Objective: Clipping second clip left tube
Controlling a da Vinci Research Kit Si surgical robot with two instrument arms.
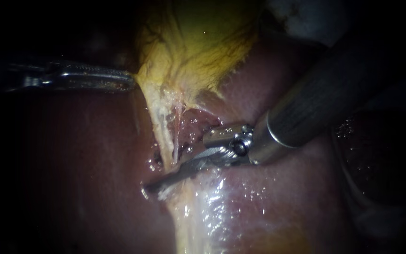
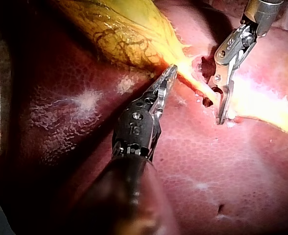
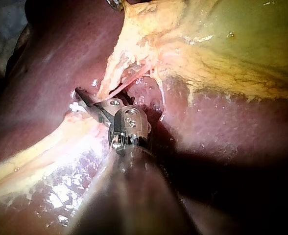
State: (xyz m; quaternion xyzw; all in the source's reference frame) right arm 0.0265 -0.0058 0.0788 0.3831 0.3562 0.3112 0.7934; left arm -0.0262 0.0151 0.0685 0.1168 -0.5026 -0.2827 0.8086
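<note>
The liver [image 1: 85, 160] carries everything here. On it lies the yellow gallbladder [image 1: 203, 42]. From the gallbladder's narrow end a pale tube [image 1: 163, 134] runs onto the liver. Beyond that, farther from the gallbladder, a wet pale band [image 1: 198, 216], perhaps fat, lies on the liver.

My left thin silver metal instrument [image 1: 127, 81] pinches the edge of the yellow, baggy gallbladder [image 1: 203, 42]. My right grey metal instrument [image 1: 160, 186] reaches across the bottom of the pale, stringy tube [image 1: 164, 136], and its tip rests on the wet dark-red liver [image 1: 85, 155].
</note>
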